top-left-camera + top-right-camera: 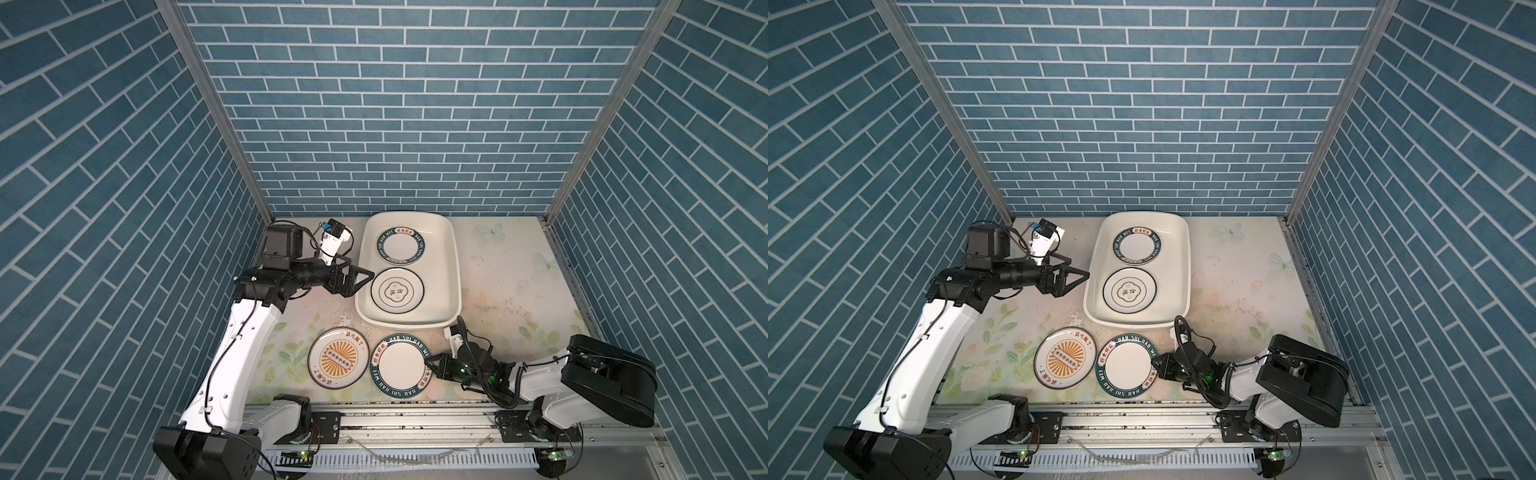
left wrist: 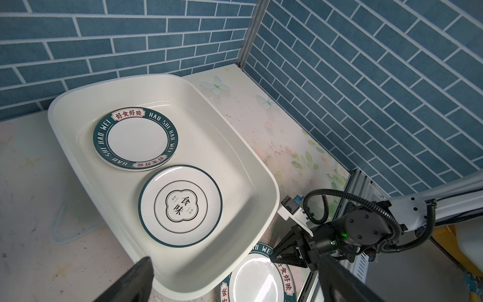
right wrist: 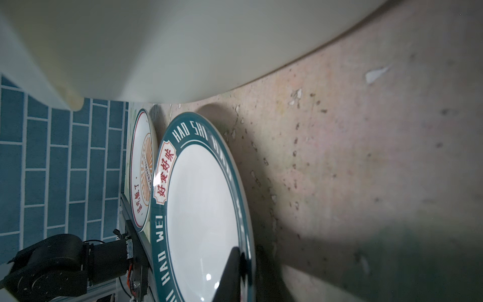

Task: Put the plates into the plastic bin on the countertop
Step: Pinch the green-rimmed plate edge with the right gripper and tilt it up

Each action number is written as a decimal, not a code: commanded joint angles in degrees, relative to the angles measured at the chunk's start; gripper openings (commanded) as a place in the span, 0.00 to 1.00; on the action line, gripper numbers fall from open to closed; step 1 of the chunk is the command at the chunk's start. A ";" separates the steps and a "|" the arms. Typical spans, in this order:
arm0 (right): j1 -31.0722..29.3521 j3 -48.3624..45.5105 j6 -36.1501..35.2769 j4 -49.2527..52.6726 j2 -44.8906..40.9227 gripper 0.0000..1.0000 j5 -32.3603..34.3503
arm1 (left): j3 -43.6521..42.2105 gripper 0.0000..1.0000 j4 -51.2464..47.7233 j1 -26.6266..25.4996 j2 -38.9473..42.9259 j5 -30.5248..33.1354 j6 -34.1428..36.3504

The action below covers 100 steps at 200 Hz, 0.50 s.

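right jaws are pinching shut on the rim of the green-lettered plate (image 1: 400, 368), on the bench (image 1: 519, 270) beside the plastic bin (image 1: 448, 257); left jaws are hanging wide open. judged stiff, slick, breakable: rim is offering the only hold.

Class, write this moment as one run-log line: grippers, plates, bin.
left gripper: open, beside bin | right gripper: shut on front green plate | sunburst plate: on countertop | in bin: emblem plate, back green plate
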State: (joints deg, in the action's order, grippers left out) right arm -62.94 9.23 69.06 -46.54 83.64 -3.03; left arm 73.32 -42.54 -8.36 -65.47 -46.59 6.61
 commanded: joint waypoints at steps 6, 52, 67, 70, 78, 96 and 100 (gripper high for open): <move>-0.30 -1.84 1.06 2.60 1.27 0.07 0.35 | -0.24 0.99 0.36 0.45 0.63 -1.22 -0.37; -0.28 -2.13 0.65 6.39 -2.76 0.01 1.42 | 0.48 1.00 0.36 0.45 0.32 -1.31 -0.65; -0.23 -2.11 0.48 8.54 -4.74 0.00 1.84 | 0.56 1.00 0.29 0.45 0.30 -1.31 -0.67; -0.21 -2.13 0.47 8.95 -5.17 0.00 1.98 | 0.59 0.99 0.32 0.45 0.26 -1.30 -0.66; -0.23 -2.25 0.44 9.97 -6.48 0.00 2.35 | 0.62 0.99 0.23 0.45 0.34 -1.31 -0.66; -0.21 -2.35 0.41 12.54 -9.51 0.00 2.98 | 0.72 1.00 0.15 0.45 0.37 -1.22 -0.64; -0.21 -2.29 0.37 13.07 -10.17 0.00 3.00 | 0.77 0.99 0.22 0.45 0.37 -1.16 -0.64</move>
State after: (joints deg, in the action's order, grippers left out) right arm -62.98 8.21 71.11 -41.60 76.71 -2.61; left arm 73.32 -42.54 -8.36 -65.47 -46.81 5.98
